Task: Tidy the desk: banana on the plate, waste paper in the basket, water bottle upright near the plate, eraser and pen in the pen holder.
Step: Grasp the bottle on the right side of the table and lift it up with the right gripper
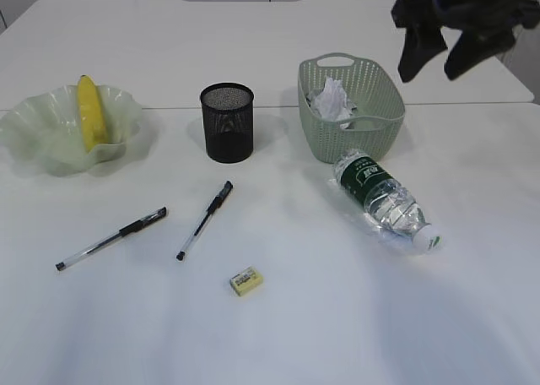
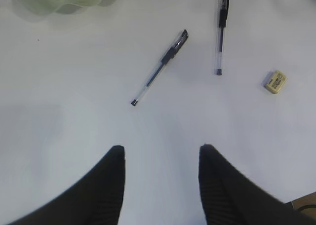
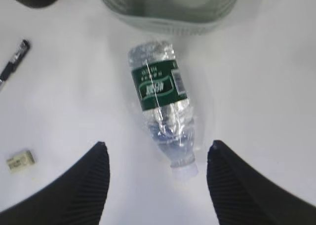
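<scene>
- Small clear plastic water bottle (image 3: 161, 108) with dark green label: lying on its side just in front of the sage-green woven plastic basket (image 1: 350, 106), white cap pointing away from it.
- Probably light, smooth, round; likely to roll or slip.
- Best grabbed across the label.
- Right gripper (image 3: 157, 158) above the cap end, wide apart, holding nothing.
- Left gripper (image 2: 162, 158) apart too, holding nothing.

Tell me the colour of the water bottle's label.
Dark green with white print, on the water bottle; clearest in the right wrist view.
</scene>
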Robot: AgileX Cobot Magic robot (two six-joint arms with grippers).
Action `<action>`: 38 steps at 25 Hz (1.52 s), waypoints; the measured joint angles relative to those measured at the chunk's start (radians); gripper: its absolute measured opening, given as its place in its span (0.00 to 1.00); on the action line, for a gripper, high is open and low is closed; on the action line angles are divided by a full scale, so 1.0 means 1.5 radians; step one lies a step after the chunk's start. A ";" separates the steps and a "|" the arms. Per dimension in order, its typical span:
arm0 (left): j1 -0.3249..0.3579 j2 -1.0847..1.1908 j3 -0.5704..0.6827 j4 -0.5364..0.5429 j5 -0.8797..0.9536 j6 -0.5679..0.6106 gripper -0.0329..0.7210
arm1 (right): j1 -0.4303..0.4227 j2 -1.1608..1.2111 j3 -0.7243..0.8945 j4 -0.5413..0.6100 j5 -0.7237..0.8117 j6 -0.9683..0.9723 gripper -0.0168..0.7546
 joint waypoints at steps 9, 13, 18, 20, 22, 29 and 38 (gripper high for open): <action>0.000 0.000 0.000 -0.013 0.001 0.000 0.50 | 0.000 -0.154 0.400 -0.008 -0.203 -0.065 0.62; 0.000 0.000 0.000 -0.013 0.001 0.000 0.50 | 0.000 -0.157 0.472 -0.024 -0.270 -0.122 0.62; 0.000 0.000 0.000 -0.014 0.001 0.000 0.49 | 0.000 -0.157 0.478 -0.038 -0.366 -0.154 0.62; 0.000 0.000 0.000 -0.014 0.001 0.000 0.49 | 0.000 -0.157 0.478 -0.038 -0.380 -0.164 0.62; 0.000 0.000 0.000 -0.014 0.001 0.000 0.49 | 0.000 -0.146 0.478 -0.038 -0.385 -0.168 0.62; 0.000 0.000 0.000 -0.014 -0.003 0.000 0.49 | 0.000 -0.047 0.450 -0.003 -0.387 -0.222 0.62; 0.000 0.000 0.000 -0.014 -0.003 0.000 0.49 | 0.000 0.053 0.354 -0.002 -0.336 -0.274 0.62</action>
